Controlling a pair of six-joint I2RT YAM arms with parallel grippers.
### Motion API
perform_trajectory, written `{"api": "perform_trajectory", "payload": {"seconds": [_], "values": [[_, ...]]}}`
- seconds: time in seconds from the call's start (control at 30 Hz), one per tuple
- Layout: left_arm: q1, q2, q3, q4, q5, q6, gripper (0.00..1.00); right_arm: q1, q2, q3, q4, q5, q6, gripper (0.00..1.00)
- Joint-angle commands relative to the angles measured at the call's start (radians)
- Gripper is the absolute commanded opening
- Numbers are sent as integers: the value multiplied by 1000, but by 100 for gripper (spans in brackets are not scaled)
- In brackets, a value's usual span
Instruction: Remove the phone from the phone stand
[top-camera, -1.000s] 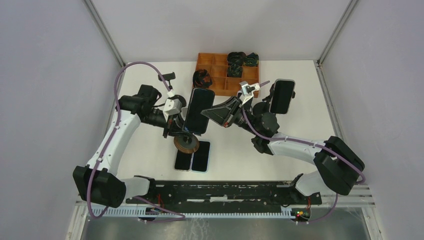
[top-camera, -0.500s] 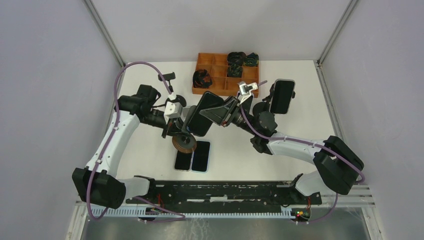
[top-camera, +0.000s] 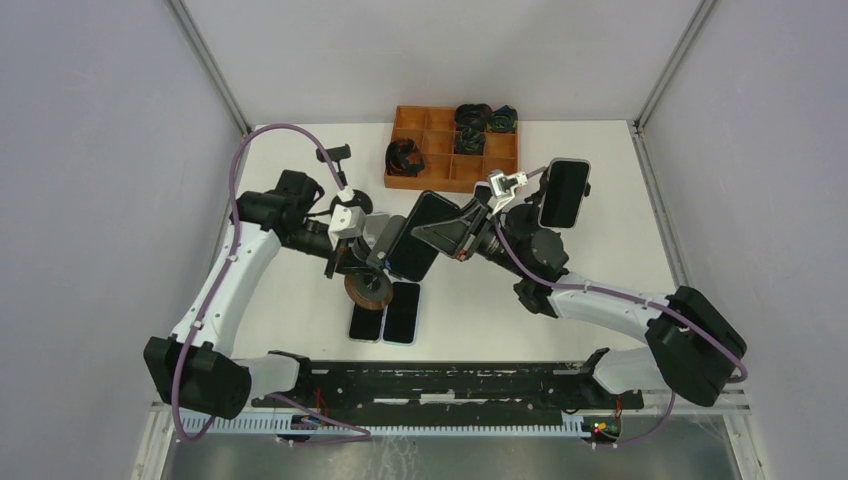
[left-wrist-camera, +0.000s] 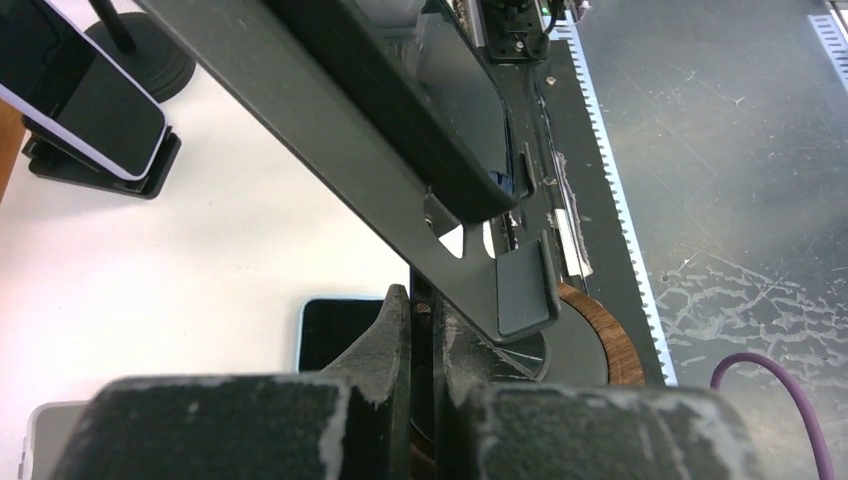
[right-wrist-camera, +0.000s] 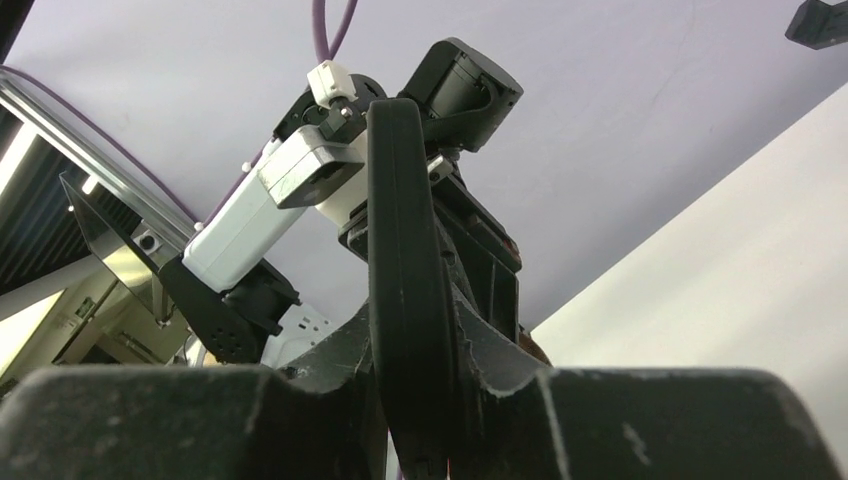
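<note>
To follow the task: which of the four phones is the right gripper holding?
The tilted phone in the middle; it alone has its edge clamped in the right gripper.

Centre frame: a black slab phone (top-camera: 412, 250) tilts over a round wood-rimmed stand (top-camera: 368, 290). Directly below lie two flat dark phones (top-camera: 385, 313); an orange plastic compartment tray (top-camera: 410, 122) sits upper centre.

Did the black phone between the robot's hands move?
Yes. The black rectangular phone tipped rightward; its top is now below the orange tray's middle, not its left end.
</note>
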Motion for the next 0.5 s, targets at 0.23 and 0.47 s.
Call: {"api": "perform_trajectory", "payload": {"seconds": [0.23,0.47], "values": [[21,-27,43,122,-50,-4,2,-62,-217,-54,-74,-17,-24,10],[35,-37,36,207,-134,-84,2,-115,-337,-95,-341,-89,-95,0]]}}
